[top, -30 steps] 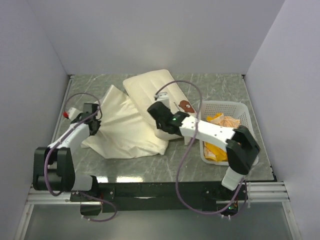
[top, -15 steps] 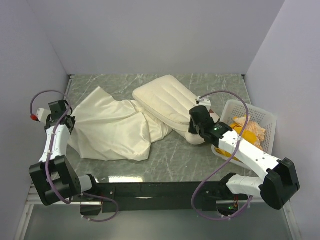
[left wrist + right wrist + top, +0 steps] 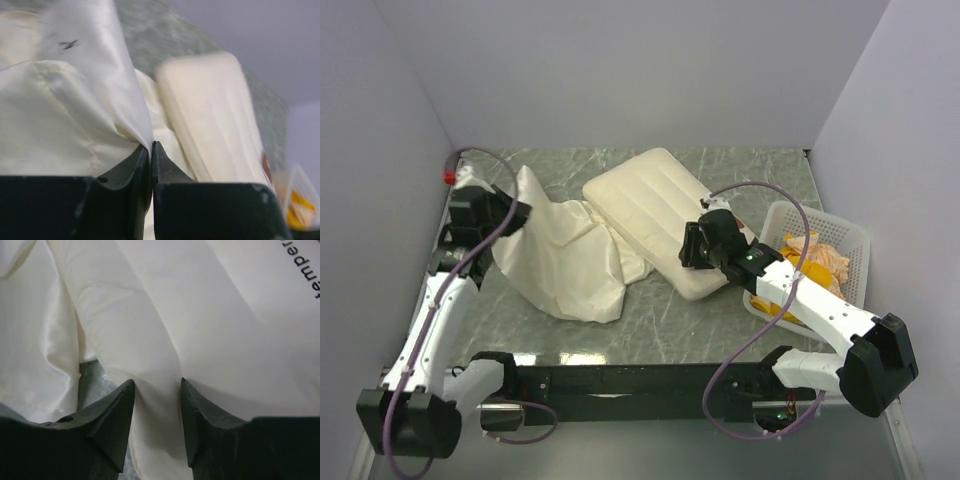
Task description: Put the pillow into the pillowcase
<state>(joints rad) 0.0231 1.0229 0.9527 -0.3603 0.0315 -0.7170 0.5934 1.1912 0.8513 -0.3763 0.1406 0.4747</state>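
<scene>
The grey marbled table (image 3: 720, 320) carried everything. On its left half the pillowcase (image 3: 570, 255) lay crumpled and limp, its far-left corner lifted off the surface, its right edge meeting the pillow. The pillow (image 3: 650, 205) lay just beside it at the middle of the table, puffy and ribbed, angled from the back toward the front right, and wholly outside the pillowcase. A white basket (image 3: 840, 235) stood at the right edge, close to the pillow's near end, with orange and yellow things inside. The left gripper (image 3: 151, 145) was raised at the far left, its fingers pressed nearly together and pinching a fold of the pillowcase's edge. The right gripper (image 3: 157, 385) sat low at the pillow's near-right end with its fingers spread, one ridge of the pillow lying between them; whether they touched the fabric could not be told. Black lettering (image 3: 300, 265) showed on the pillow beside that gripper.
</scene>
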